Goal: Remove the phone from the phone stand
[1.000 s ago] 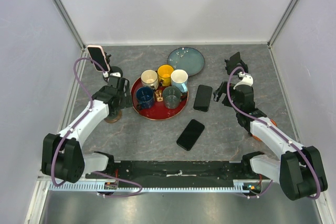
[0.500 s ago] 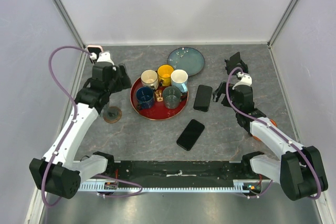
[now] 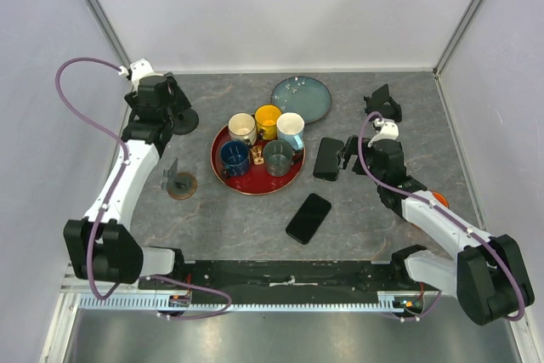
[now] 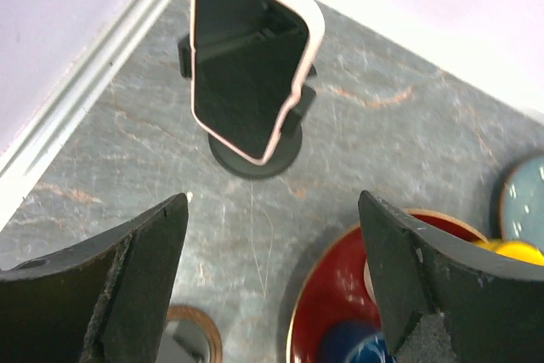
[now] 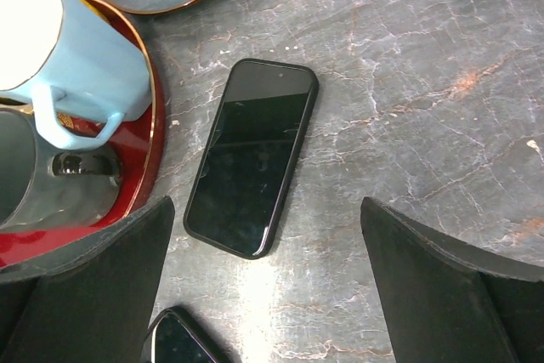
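The phone (image 4: 246, 74), dark-screened in a pale pink case, leans upright in the black phone stand (image 4: 255, 157) near the table's far left corner. My left gripper (image 4: 272, 206) hovers open above and just in front of it, touching nothing. From the top view the left gripper (image 3: 160, 95) covers the phone, and only the phone stand's round base (image 3: 184, 119) shows. My right gripper (image 5: 268, 210) is open over a black phone (image 5: 251, 155) lying flat on the table; in the top view the right gripper (image 3: 344, 155) sits beside that black phone (image 3: 328, 158).
A red tray (image 3: 231, 183) with several mugs stands mid-table, with a blue plate (image 3: 302, 96) behind it. A second flat black phone (image 3: 308, 218) lies nearer the front. A small stand on a brown round base (image 3: 179, 184) sits at the left, and a black stand (image 3: 382, 101) at the far right.
My left arm swung from beside the red tray up to the far left corner, and now covers the phone on its stand. My right gripper shifted slightly left toward the flat phone.
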